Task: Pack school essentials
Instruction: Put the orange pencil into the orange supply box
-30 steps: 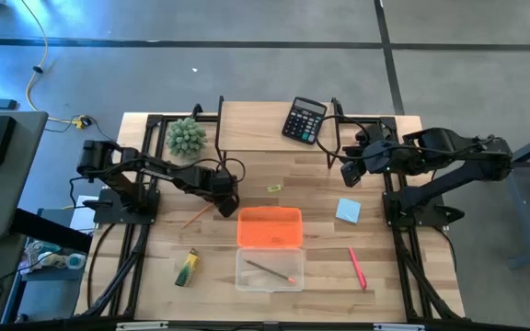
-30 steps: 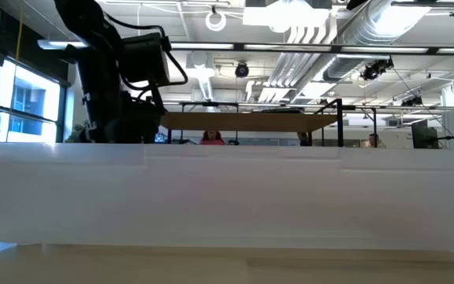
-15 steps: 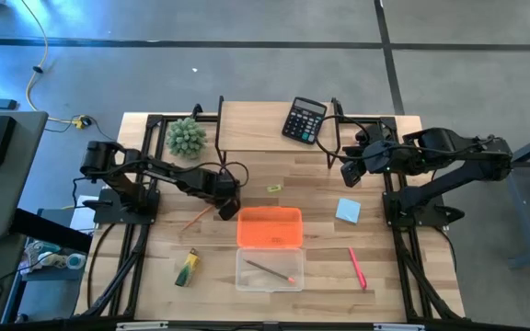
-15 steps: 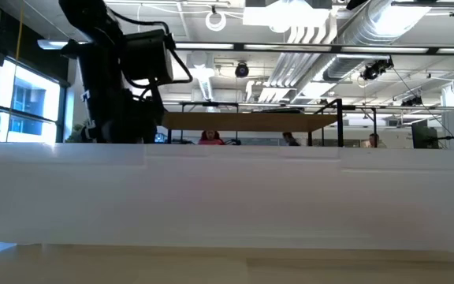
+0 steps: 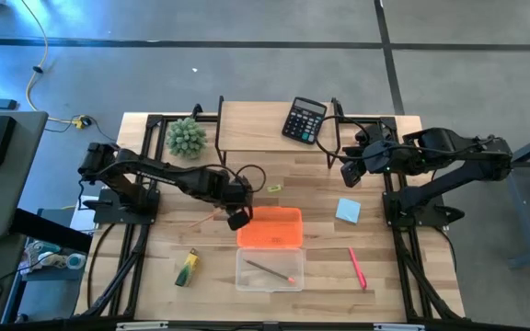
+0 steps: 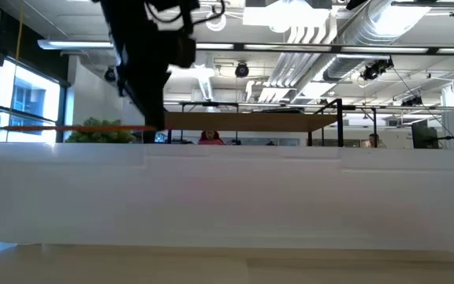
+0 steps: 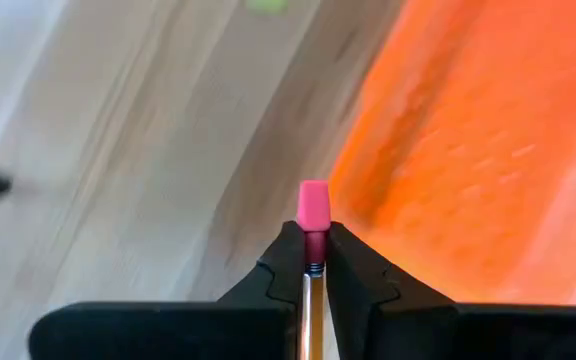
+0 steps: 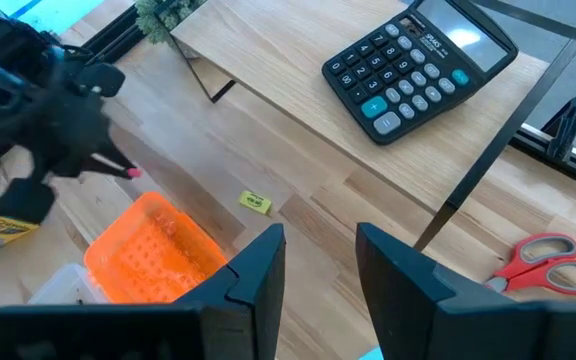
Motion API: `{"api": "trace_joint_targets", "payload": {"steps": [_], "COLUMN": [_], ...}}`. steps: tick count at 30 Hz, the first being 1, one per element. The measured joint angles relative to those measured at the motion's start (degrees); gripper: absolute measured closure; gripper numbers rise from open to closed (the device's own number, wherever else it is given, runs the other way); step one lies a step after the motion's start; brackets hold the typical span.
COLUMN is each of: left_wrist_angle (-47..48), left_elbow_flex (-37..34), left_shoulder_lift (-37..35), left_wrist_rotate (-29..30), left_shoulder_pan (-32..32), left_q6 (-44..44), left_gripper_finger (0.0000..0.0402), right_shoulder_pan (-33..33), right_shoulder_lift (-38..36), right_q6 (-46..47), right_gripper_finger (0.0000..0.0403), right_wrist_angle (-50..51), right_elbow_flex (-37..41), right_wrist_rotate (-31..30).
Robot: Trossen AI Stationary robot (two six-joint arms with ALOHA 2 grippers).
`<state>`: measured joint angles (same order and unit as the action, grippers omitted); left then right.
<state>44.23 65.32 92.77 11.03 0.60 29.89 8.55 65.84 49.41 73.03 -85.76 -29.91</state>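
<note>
While the right tool point(image 8: 318, 262) waits half-open at the far right, the left tool point(image 7: 313, 262), clamped on a pencil point(image 7: 313, 215), hovers beside the orange lid point(image 5: 270, 227) for packing.

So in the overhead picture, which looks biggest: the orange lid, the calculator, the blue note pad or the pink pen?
1. Orange lid, clearly largest.
2. Calculator.
3. Blue note pad and pink pen: unsure; the pen is longer, but thin, and the pad covers more area.
</note>
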Motion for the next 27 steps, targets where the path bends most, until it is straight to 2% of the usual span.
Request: {"api": "trace_joint_targets", "payload": {"steps": [6, 11, 15, 20, 27], "left_wrist_angle": [-2.16, -8.66, -16.08, -26.81, -35.02], "left_elbow_flex": [6.84, 10.63, 11.52, 11.6, 11.81], "left_shoulder_lift": [-0.09, -0.09, -0.11, -0.11, 1.94], "left_wrist_rotate": [-0.22, -0.24, -1.68, -8.08, -8.01], "left_shoulder_pan": [-3.55, -6.7, -9.66, -13.29, -18.03], "left_q6": [-7.67, -14.89, -21.29, -30.63, -35.19], "left_gripper_finger": [0.0386, 0.0385, 0.0385, 0.0385, 0.0385], "right_shoulder_pan": [0.01, -0.01, -0.01, -0.01, 0.02], "right_shoulder_lift": [0.0, 0.0, 0.0, 0.03, 0.49], "right_q6": [0.96, 2.13, 4.71, 7.73, 13.68], "right_gripper_finger": [0.0286, 0.0286, 0.0286, 0.0286, 0.0286], "right_wrist_angle": [-0.44, -0.45, -0.44, -0.44, -0.46], "right_elbow_flex": [0.0, 0.0, -0.01, -0.01, 0.0], "right_wrist_rotate": [0.17, -0.42, -0.49, 0.02, 1.83]}}
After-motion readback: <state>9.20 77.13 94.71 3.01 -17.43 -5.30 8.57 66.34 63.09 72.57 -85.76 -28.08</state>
